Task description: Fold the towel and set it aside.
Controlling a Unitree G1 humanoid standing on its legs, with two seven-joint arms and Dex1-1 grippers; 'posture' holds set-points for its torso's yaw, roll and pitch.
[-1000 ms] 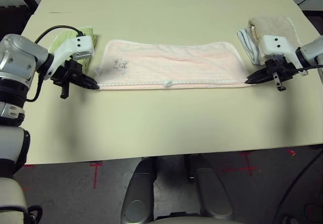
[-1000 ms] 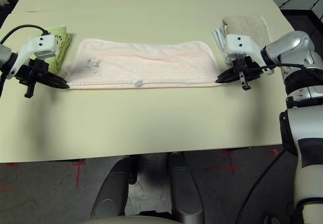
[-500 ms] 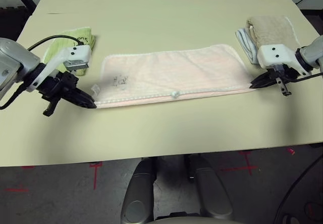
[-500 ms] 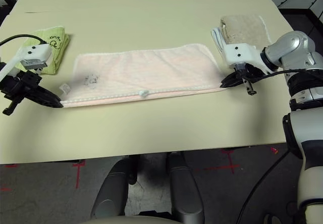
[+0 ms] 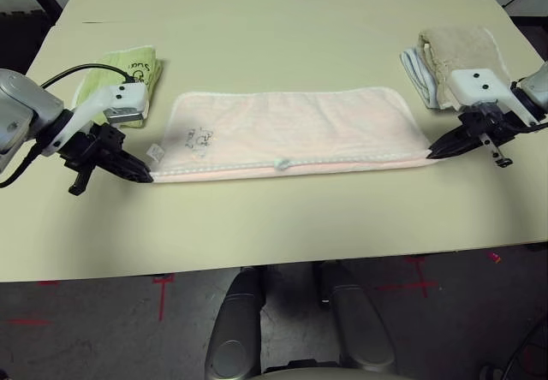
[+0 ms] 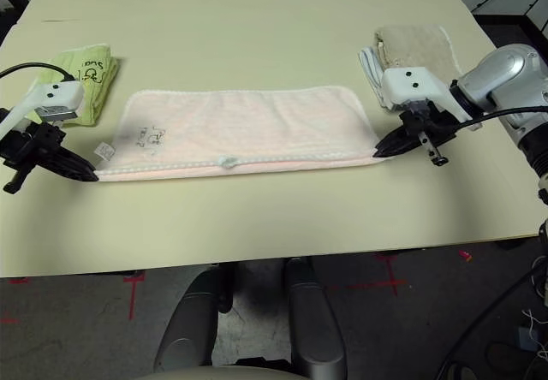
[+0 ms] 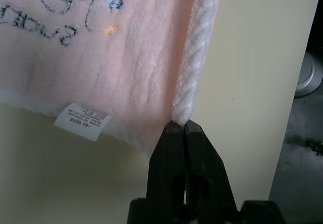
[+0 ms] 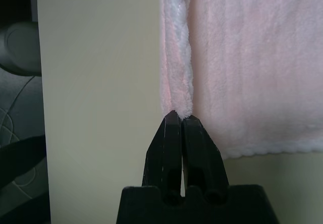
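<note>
Across the pale bench (image 5: 257,226) lies the pink towel (image 5: 291,123), likely light, limp and prone to sagging mid-edge. The left end effector (image 7: 185,123) and right end effector (image 8: 181,117) pinch its near-edge corners, sensible holds for keeping that edge taut.
</note>
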